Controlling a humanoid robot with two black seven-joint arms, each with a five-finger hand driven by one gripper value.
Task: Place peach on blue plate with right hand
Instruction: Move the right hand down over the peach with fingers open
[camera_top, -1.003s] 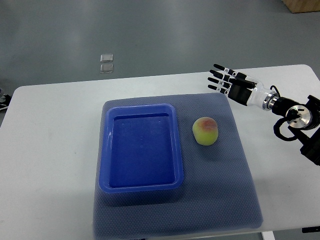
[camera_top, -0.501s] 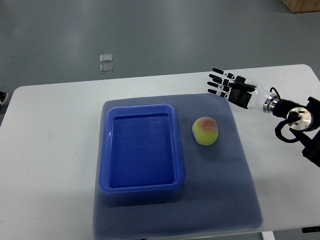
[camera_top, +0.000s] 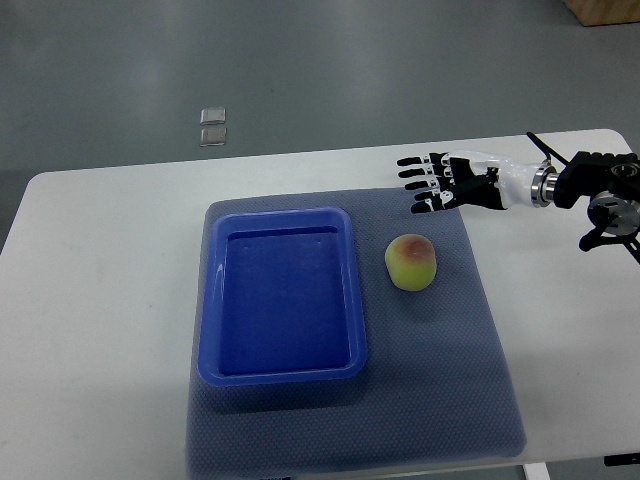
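From my seat the job is barely begun: the peach sits on the grey mat, just to the right of the blue plate, close beside its rim but not on it, and nothing is gripping it. The plate itself, really a shallow rectangular tray, holds nothing I can see. My right hand hangs above the far right corner of the mat, beyond the peach and clear of it, with the fingers stretched out flat and pointing left, so it is released and holds nothing. The arm behind it runs out to the right edge of the white surface. The left arm does not show at all. So I judge that every real step is ahead: I need to bring the hand toward me and down over the fruit, close around it, lift, carry it left across the rim and let go inside the tray. The peach looks round and may roll if I nudge it sideways.
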